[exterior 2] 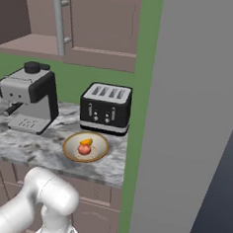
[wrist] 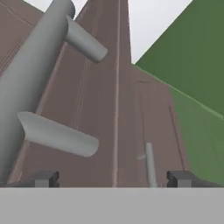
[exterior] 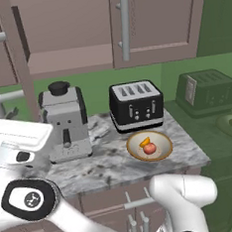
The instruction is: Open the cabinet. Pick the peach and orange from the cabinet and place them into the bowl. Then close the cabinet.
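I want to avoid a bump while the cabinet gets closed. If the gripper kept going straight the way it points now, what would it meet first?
Probably the cabinet door's brown panel, between the open gripper's fingertips; the grey bar handle lies left of that line. Depth is unclear.

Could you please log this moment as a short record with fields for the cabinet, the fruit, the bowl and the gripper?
cabinet: left door swung open, right door shut; visible shelf looks bare
peach: in the bowl
orange: in the bowl, touching the peach
bowl: on the marble counter, in front of the toaster
gripper: open, holding nothing, beside the open door's bar handle
remaining step: close the cabinet
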Controlling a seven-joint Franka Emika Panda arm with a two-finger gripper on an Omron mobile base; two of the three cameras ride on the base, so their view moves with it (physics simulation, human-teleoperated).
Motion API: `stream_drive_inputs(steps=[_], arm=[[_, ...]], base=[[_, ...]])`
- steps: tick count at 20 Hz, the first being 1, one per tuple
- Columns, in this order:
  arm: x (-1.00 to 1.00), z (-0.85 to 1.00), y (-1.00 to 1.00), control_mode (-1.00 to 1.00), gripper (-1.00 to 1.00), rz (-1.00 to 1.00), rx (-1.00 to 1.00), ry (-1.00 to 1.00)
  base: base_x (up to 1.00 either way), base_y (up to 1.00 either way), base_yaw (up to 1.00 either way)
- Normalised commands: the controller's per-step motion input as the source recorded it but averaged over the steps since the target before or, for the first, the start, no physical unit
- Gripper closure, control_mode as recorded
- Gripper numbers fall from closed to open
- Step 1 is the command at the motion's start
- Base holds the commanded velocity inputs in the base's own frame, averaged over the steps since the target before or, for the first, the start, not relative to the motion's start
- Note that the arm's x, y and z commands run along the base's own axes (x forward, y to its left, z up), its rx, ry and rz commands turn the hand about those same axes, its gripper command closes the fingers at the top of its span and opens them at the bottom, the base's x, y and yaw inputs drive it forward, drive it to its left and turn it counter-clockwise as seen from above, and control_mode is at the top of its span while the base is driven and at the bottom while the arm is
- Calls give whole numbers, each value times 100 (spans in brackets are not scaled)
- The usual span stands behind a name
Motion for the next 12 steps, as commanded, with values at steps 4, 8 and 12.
stream_drive_inputs(steps=[4, 8, 12], arm=[[24, -24, -71, -100, -100, -8, 0, -30], [58, -20, -70, -100, -100, -12, 1, -23], [90, 0, -74, -100, -100, -16, 13, -5]], base=[[0, 0, 0], [0, 0, 0], [0, 0, 0]])
